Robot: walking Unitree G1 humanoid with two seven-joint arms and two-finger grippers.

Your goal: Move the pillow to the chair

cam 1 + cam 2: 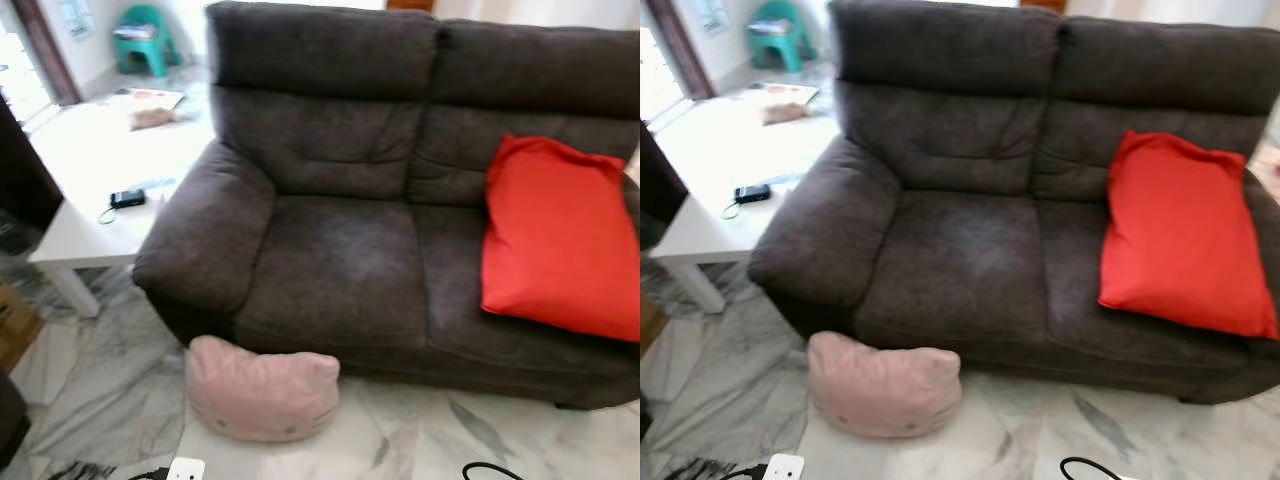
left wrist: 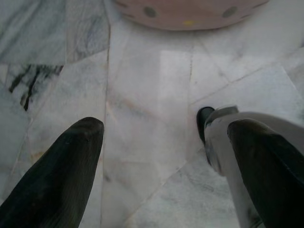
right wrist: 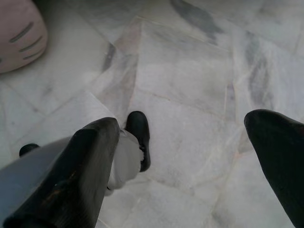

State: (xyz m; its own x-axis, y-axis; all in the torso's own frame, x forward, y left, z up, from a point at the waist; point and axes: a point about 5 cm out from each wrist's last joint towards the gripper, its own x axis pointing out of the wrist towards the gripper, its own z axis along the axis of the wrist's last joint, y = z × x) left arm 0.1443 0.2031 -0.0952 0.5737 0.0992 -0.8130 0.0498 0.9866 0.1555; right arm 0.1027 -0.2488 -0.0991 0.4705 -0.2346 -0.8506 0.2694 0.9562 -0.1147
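A pink cat-face pillow (image 1: 262,392) lies on the marble floor against the front of the dark grey sofa (image 1: 340,260), below its left seat. A red pillow (image 1: 560,235) leans on the sofa's right seat and backrest. A small green chair (image 1: 145,35) stands far back on the left. Both arms hang low over the floor. My left gripper (image 2: 166,133) is open with nothing between its fingers, and the pink pillow's edge (image 2: 190,12) lies ahead of it. My right gripper (image 3: 185,126) is open and holds nothing, with the pink pillow (image 3: 16,33) off to its side.
A low white table (image 1: 95,160) stands left of the sofa with a small black device (image 1: 127,198) on it. A white power strip (image 1: 186,468) and a black cable (image 1: 485,470) lie on the floor near me. My own grey leg and black foot (image 3: 137,137) show below the grippers.
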